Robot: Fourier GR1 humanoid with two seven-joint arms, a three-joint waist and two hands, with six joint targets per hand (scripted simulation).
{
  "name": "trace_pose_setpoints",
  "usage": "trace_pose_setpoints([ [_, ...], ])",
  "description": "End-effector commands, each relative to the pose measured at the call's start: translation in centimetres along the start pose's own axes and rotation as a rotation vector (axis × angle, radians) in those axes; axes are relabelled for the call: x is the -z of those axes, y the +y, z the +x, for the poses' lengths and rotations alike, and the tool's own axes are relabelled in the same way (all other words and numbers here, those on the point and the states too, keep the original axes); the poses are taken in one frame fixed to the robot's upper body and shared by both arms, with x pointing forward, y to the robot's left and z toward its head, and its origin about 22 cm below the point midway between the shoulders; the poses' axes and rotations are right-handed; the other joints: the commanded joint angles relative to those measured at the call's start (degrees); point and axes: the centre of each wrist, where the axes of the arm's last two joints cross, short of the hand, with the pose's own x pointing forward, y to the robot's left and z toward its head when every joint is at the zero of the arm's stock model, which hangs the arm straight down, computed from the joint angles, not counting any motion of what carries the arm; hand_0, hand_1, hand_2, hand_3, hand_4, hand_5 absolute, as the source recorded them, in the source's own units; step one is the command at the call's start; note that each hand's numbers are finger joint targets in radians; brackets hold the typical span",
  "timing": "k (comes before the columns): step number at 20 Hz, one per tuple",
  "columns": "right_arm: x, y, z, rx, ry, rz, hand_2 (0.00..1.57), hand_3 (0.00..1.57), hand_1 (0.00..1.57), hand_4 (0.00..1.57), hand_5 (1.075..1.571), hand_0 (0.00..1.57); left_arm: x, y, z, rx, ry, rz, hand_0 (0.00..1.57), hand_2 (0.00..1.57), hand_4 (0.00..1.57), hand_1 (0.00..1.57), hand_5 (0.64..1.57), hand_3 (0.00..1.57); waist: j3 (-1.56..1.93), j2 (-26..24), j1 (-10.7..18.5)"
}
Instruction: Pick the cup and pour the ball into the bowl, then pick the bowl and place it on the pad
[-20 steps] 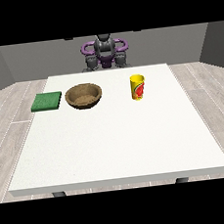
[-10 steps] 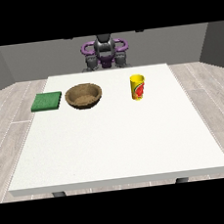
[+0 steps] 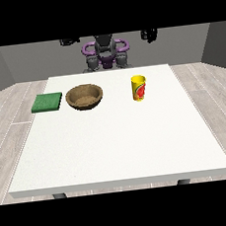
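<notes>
From my seat I see the yellow cup (image 3: 139, 87) with a red mark standing upright on the white table (image 3: 118, 144), at about 1 o'clock from the table's middle. The brown bowl (image 3: 85, 96) sits at 11 o'clock, well apart from the cup, and the green pad (image 3: 47, 102) lies just beside it at its 9 o'clock. Both hands are raised by the robot's (image 3: 106, 53) shoulders: the hand at the view's left (image 3: 69, 41) and the hand at the view's right (image 3: 149, 33). I cannot tell how either's fingers lie.
</notes>
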Motion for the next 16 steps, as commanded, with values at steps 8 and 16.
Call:
trace_pose_setpoints([
  [8, -1.4, -4.4, 0.8, -0.011, -0.067, 0.011, 0.00, 0.00, 0.00, 0.00, 1.568, 0.00, -4.8, 3.1, -9.7, 0.061, 0.020, 0.062, 0.00, 0.00, 0.00, 0.00, 1.405, 0.00, 0.00, 3.3, -2.1],
  [16, -1.2, -5.3, 4.0, -0.009, -0.108, 0.016, 0.00, 0.00, 0.00, 0.00, 1.568, 0.00, -4.9, 6.1, -14.2, 0.070, 0.003, 0.108, 0.00, 0.00, 0.00, 0.00, 1.425, 0.00, -0.05, 5.4, -4.4],
])
